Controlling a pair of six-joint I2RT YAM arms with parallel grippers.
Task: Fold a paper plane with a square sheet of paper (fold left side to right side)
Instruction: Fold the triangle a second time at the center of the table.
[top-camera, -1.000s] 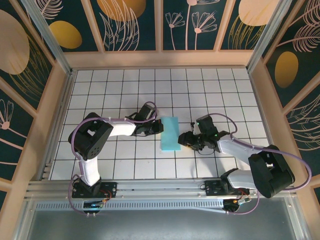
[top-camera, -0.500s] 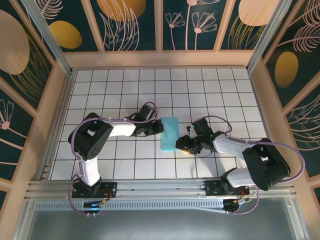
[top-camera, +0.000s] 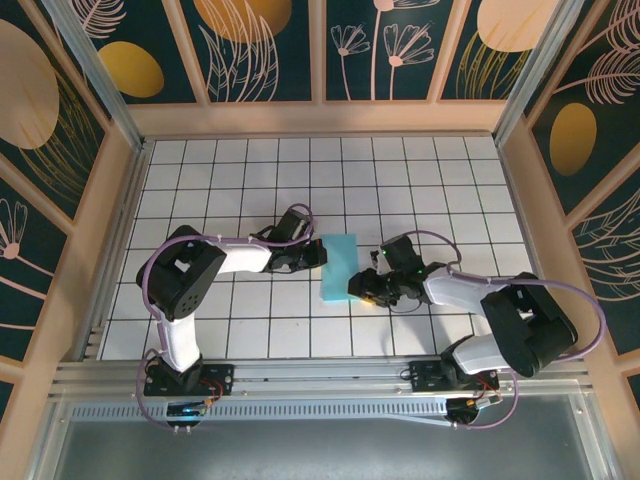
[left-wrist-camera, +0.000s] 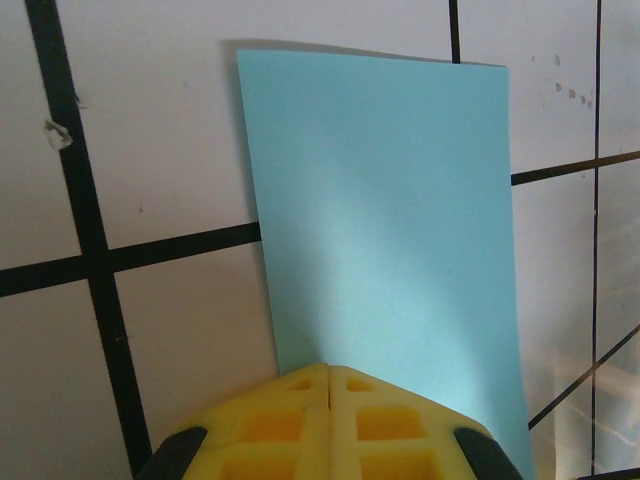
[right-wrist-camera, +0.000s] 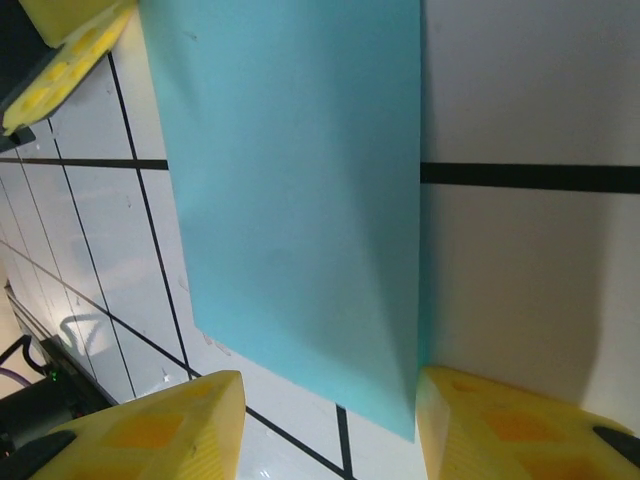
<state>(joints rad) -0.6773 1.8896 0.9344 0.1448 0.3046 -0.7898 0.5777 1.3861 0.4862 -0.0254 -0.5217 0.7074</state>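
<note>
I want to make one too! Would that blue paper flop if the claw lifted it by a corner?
Probably floppy: the blue paper looks thin and lies flat on the table. Likely light and slidey too, since the shut left claw seems to press on its edge.

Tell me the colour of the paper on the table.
The paper is plain turquoise-blue, clearest in the left wrist view.
</note>
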